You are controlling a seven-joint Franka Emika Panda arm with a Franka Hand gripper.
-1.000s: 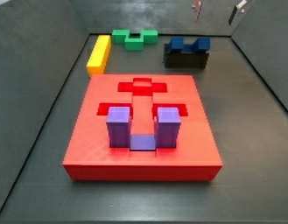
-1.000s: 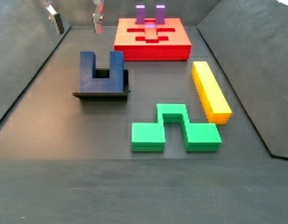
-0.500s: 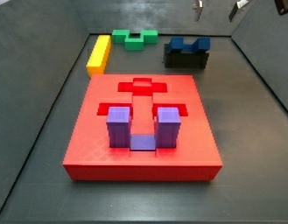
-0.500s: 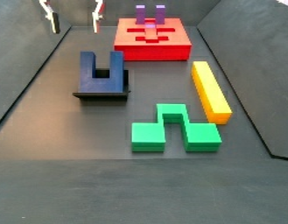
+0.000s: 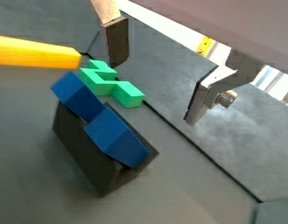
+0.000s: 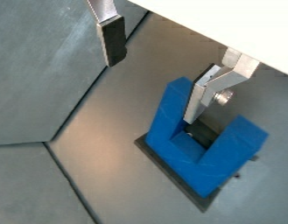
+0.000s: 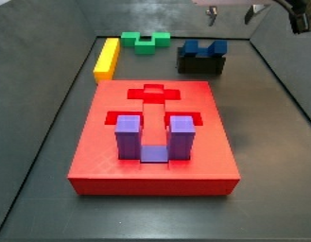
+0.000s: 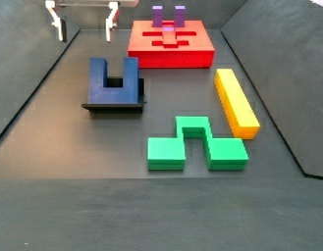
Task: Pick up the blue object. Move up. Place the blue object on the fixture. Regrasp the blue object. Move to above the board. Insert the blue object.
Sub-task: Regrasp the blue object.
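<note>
The gripper (image 6: pixel 164 66) hangs high with its fingers spread wide and empty. Below it, the blue block (image 6: pixel 200 145) sits in the black holder (image 7: pixel 202 63), ready for a new grab.

Dark grey floor (image 8: pixel 72 196) carries the board (image 8: pixel 171 51), fixture (image 8: pixel 118 104), yellow bar (image 8: pixel 236 101), green block (image 8: pixel 192 145) — hand (image 8: pixel 85 22) high above.

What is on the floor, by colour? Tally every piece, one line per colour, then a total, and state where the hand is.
Blue: 1, the blue object, sitting on the fixture
Purple: 1, the purple block, on the board
Green: 1, the green block
Yellow: 1, the yellow bar
Red: 1, the board
Black: 1, the fixture
Total: 6
The hand hangs open above the floor, holding nothing.
</note>
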